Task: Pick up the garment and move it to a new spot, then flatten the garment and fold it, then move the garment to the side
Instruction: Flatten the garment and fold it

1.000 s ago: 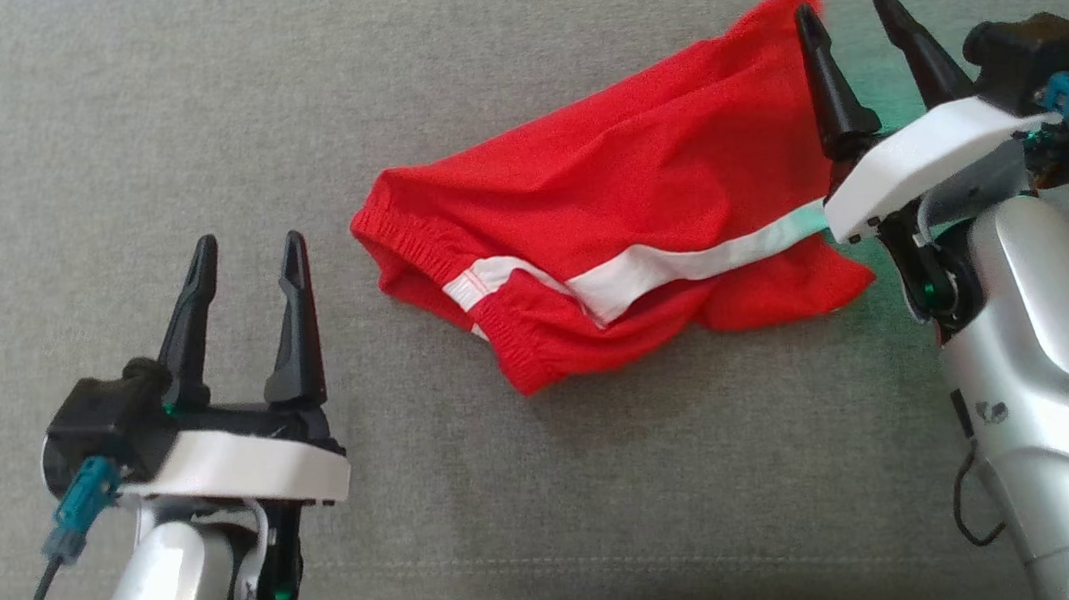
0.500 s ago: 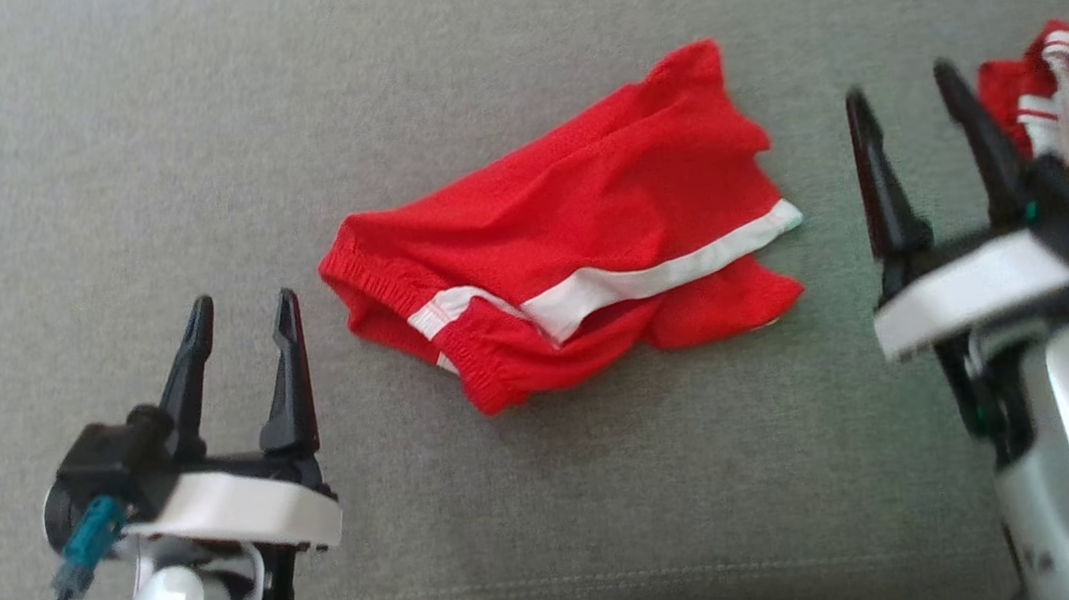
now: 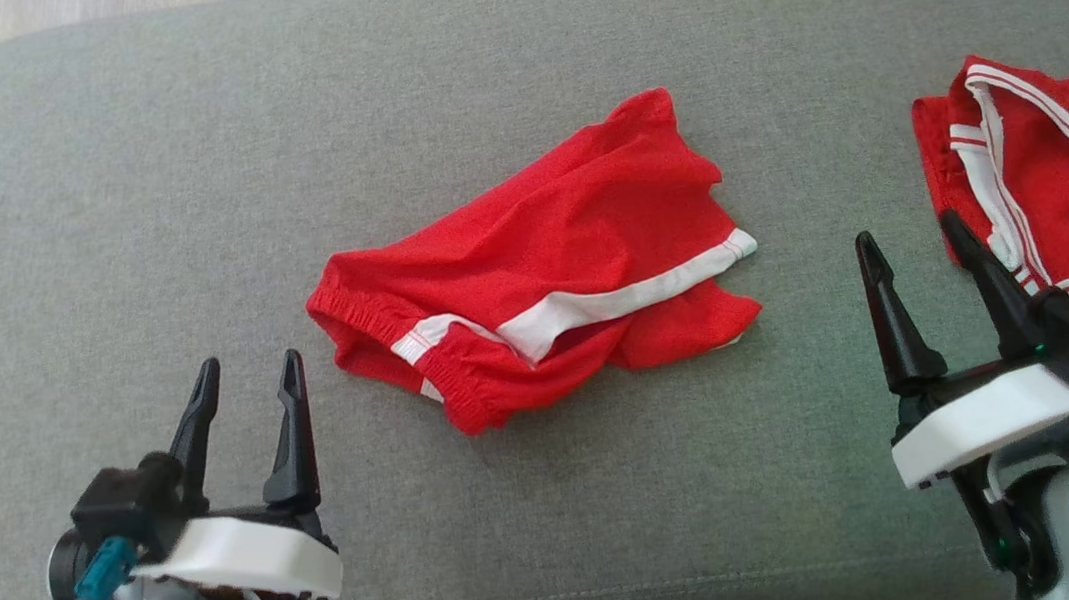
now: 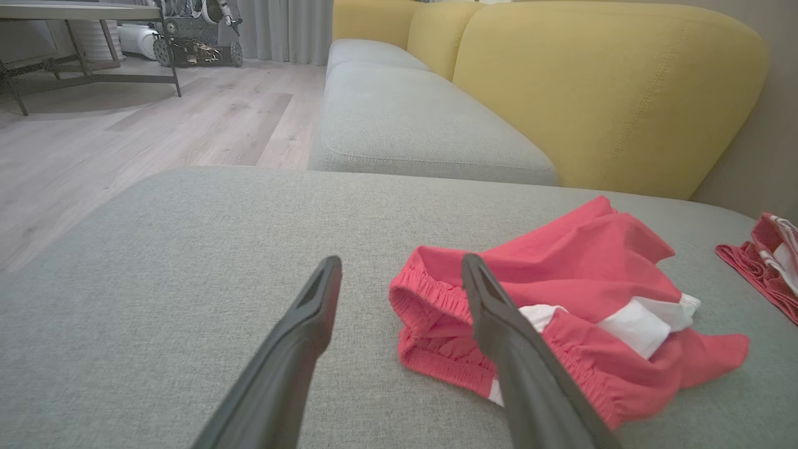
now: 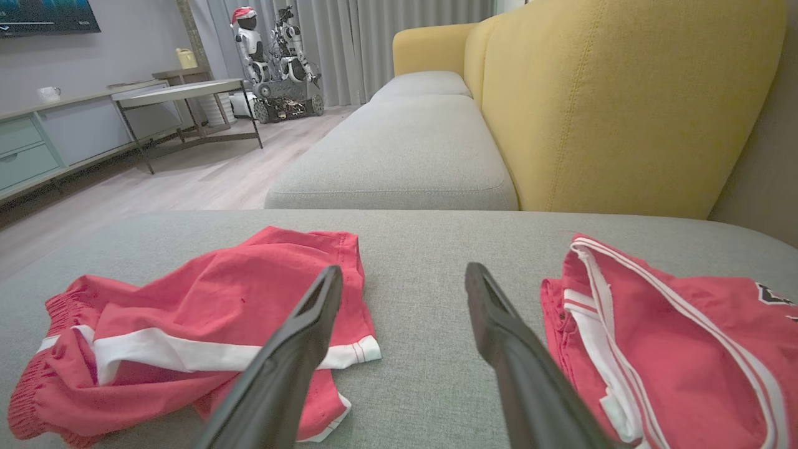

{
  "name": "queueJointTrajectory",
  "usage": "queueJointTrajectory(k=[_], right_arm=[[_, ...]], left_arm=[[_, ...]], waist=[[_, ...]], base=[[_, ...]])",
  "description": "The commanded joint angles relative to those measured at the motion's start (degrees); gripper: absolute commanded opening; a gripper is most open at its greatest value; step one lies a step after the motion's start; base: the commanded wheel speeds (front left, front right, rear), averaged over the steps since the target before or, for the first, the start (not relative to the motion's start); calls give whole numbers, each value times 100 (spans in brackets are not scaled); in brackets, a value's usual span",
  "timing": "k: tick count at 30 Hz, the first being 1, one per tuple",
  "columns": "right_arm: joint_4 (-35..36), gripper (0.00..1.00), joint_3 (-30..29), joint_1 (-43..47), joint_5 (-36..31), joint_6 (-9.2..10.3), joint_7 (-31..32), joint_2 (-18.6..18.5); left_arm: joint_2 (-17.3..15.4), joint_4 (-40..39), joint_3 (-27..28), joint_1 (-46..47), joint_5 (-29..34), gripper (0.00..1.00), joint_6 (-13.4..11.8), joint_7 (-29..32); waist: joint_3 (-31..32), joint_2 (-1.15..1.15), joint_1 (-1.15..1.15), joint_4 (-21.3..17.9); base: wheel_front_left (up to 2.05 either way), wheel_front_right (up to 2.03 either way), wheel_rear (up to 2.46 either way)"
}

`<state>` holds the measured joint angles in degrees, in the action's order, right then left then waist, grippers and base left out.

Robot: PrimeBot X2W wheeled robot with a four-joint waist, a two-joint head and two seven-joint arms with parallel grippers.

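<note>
Red shorts with a white stripe (image 3: 541,269) lie crumpled on the grey fabric cushion (image 3: 129,185), between the left gripper (image 3: 250,363) and right gripper (image 3: 904,233), touching neither; both jaws gape empty.

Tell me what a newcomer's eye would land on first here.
The crumpled red shorts with a white stripe, lying in the middle of the grey cushion, grab the eye first. Next comes a second red garment with white trim at the cushion's right edge, close to the right gripper. That gripper and the left gripper hover open and empty near the front edge, and a yellow backrest rises behind.
</note>
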<state>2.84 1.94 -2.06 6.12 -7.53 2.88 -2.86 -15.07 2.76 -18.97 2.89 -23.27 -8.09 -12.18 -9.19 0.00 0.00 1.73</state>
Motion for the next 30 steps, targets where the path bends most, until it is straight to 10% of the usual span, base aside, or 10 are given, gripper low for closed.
queueJointTrajectory(k=[1, 10, 30], right_arm=[[243, 100, 146, -123, 70, 4, 12, -5], [271, 100, 169, -112, 176, 4, 43, -3], [188, 100, 342, -281, 386, 4, 29, -2]], left_arm=[[-152, -210, 211, 139, -4, 100, -43, 8], [-196, -292, 91, 173, 19, 100, -22, 128], [379, 970, -233, 1074, -1321, 100, 1014, 1118]], waist=[[6, 0, 0, -8], [-7, 0, 0, 16], [-483, 0, 0, -356]], base=[[0, 0, 0], [0, 0, 0], [0, 0, 0]])
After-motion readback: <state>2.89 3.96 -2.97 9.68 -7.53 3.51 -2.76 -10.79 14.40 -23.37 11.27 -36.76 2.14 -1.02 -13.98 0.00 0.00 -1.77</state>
